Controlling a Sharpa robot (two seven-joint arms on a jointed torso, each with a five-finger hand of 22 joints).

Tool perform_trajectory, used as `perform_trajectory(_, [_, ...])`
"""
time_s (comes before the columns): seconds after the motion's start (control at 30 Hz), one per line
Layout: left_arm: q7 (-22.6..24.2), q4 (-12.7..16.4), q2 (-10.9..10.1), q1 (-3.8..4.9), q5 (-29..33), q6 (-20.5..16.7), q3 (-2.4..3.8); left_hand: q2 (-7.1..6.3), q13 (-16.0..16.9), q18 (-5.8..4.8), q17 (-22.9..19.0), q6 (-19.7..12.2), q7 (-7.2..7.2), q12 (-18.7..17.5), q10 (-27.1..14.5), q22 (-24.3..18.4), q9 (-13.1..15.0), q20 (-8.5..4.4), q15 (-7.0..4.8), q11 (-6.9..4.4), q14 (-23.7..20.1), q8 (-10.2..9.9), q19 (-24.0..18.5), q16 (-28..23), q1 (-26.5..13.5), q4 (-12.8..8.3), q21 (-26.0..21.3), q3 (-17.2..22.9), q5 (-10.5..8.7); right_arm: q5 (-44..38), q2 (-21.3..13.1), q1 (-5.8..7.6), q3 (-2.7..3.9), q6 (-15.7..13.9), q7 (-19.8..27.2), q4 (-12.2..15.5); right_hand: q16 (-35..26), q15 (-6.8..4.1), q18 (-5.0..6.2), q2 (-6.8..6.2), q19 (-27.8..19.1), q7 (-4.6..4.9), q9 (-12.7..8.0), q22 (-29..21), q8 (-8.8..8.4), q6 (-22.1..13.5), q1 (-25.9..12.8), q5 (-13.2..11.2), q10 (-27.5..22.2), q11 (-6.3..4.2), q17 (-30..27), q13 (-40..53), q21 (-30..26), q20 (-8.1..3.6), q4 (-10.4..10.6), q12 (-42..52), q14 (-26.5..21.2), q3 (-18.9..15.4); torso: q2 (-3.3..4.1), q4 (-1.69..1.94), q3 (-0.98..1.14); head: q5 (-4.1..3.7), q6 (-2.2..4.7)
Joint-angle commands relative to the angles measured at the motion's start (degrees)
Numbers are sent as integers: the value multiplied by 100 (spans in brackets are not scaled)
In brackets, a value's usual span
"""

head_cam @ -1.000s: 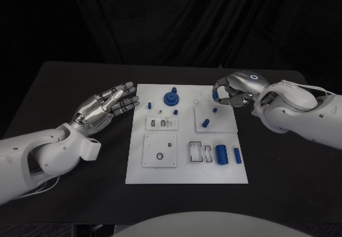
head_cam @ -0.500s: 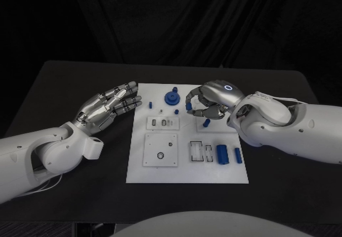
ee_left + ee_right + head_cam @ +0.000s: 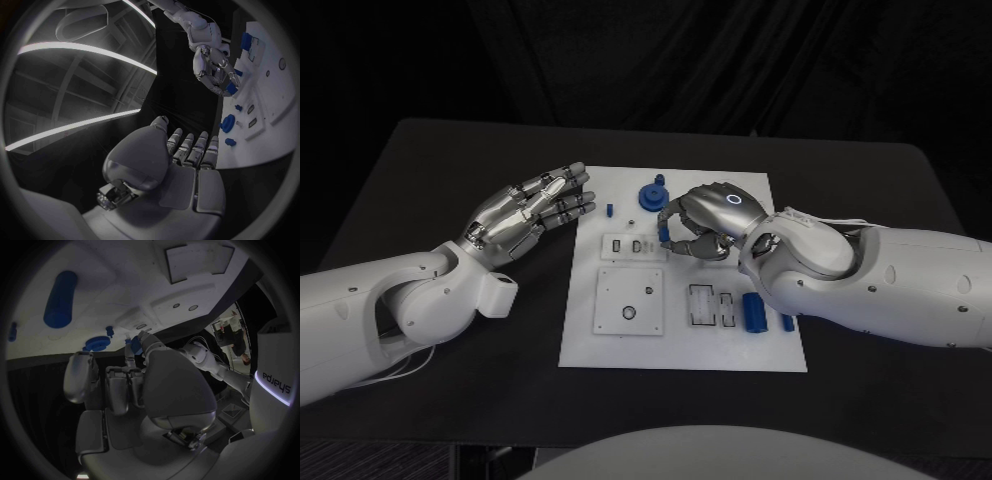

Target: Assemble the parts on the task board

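Right hand moving in from board's right edge, now gripping small blue part over task board centre. Left hand hovering beside left edge, fingers spread, nothing held.

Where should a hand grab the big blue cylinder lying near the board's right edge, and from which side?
Across its round middle, from straight above. The blue cylinder lies flat on the task board, long axis running away from the robot, so fingers can straddle its curved sides. A smaller blue part beside it leaves little room there, so probably pinch narrowly.
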Motion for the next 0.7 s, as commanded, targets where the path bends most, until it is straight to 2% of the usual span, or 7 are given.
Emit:
perform_trajectory(0.03, [56,1,10,-6,20,51,4,-8,1,-68,6,-19,-10,-11,-7,-1,-1,4,13,40,-10,-1,18,21,53,9,-1,41,34,-172,56,-26,5,300,-487,-44,17,-21,69,-16,29,21,7,1003,1,33,-22,17,596,40,1510,1508,-22,4,-5,15,584,1,-3,8,-2,17,-15])
perform_trajectory(0.23, [54,-11,15,-6,20,54,4,-7,1,-68,5,-22,-10,-10,-7,-1,-1,4,13,38,-12,-1,20,20,46,12,1,43,31,-262,149,-34,5,395,-636,-124,17,0,68,-32,35,42,-1,1001,-16,24,-46,71,596,61,1510,1508,-28,17,-7,15,584,1,2,-9,1,37,-22])
perform_trajectory(0.57, [62,-32,27,-7,20,62,4,-18,1,-67,6,-24,-8,-10,-7,-1,-1,4,12,36,-12,-2,21,23,22,25,0,35,18,-297,266,-37,7,650,-672,-239,17,18,82,-41,17,77,-40,982,-95,-62,-89,99,596,81,1510,1508,-92,35,-4,15,584,17,-2,-9,6,44,-39])
perform_trajectory(0.7, [64,-46,36,-8,20,68,4,-18,1,-67,6,-24,-8,-10,-7,-1,-1,4,12,36,-12,-2,21,23,22,25,0,35,18,-300,302,-38,7,710,-613,-248,17,26,85,-51,11,93,-61,976,-134,-98,-131,95,596,87,1510,1508,-113,44,11,15,584,14,-5,-6,2,42,-43])
